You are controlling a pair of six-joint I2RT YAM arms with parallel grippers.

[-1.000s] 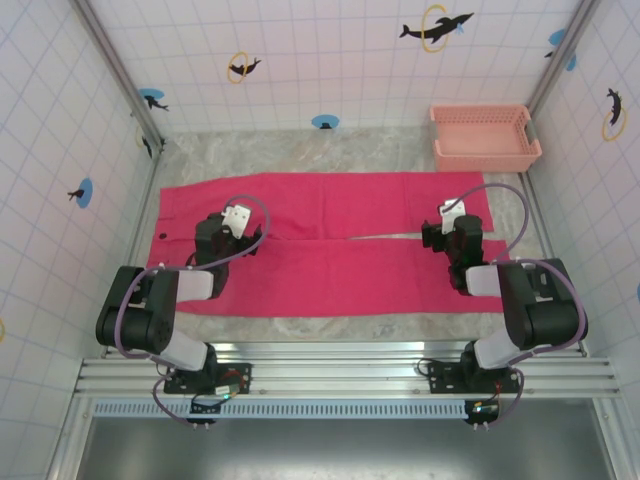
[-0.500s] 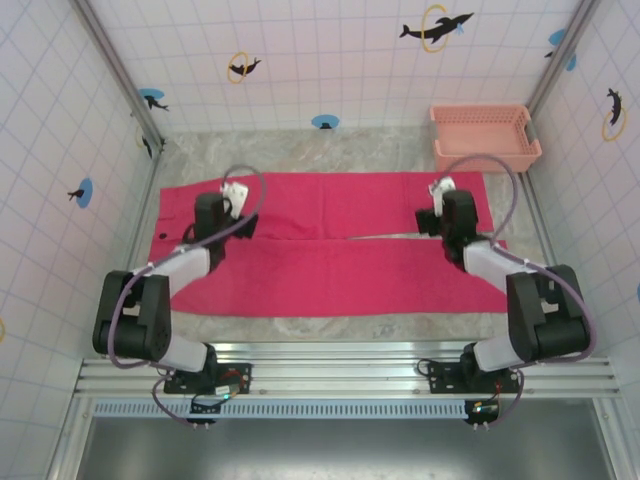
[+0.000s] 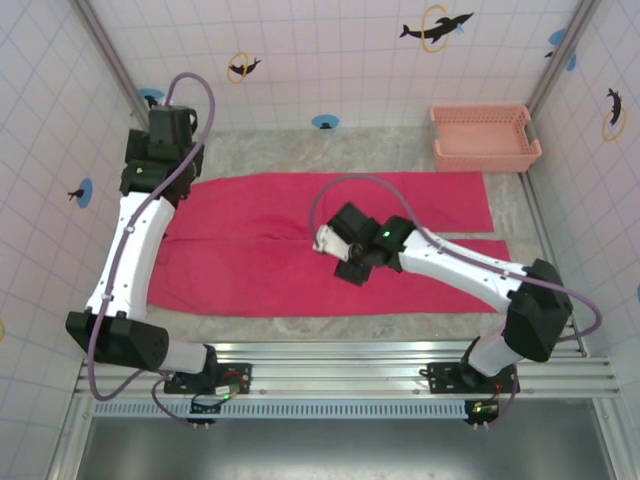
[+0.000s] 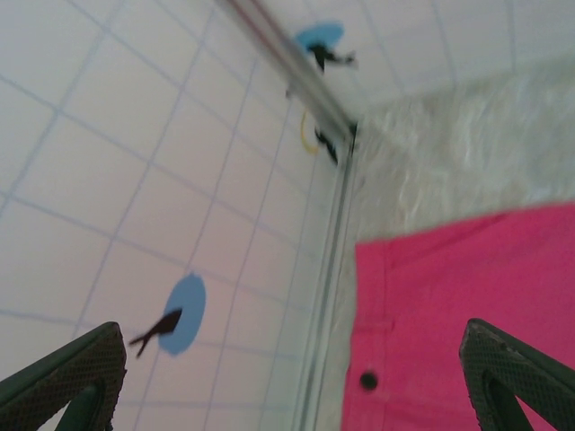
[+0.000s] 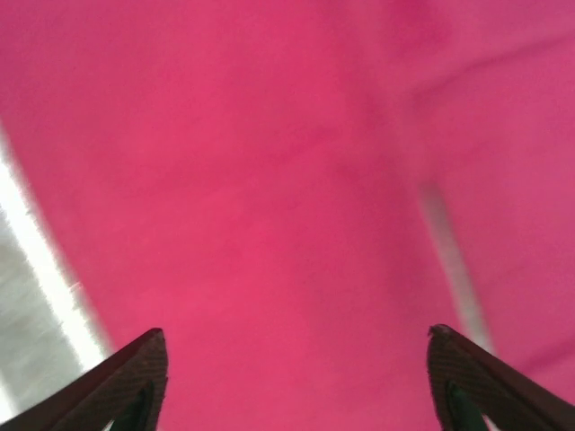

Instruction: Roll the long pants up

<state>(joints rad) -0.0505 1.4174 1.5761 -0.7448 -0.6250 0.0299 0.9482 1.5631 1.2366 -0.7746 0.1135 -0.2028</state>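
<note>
The long pants (image 3: 300,240) lie flat across the table, bright magenta, waistband at the left and both legs running right. My left gripper (image 3: 152,172) hangs over the pants' far-left waistband corner, beside the wall rail. In the left wrist view the left gripper (image 4: 292,395) is open, and the waistband (image 4: 467,314) with a dark button (image 4: 368,380) lies under its right finger. My right gripper (image 3: 343,246) hovers over the middle of the pants. In its wrist view the right gripper (image 5: 296,359) is open, with smooth magenta fabric (image 5: 269,180) below.
A salmon-pink slotted basket (image 3: 483,137) stands at the back right corner. Tiled walls and a metal rail (image 4: 328,269) close in on the left. Bare marble table (image 3: 300,150) shows behind the pants, and a thin grey strip (image 5: 449,260) shows between the legs.
The left arm swung out to the far-left waistband corner. The right arm swept left from the leg ends to the middle of the pants. The pants lie as before.
</note>
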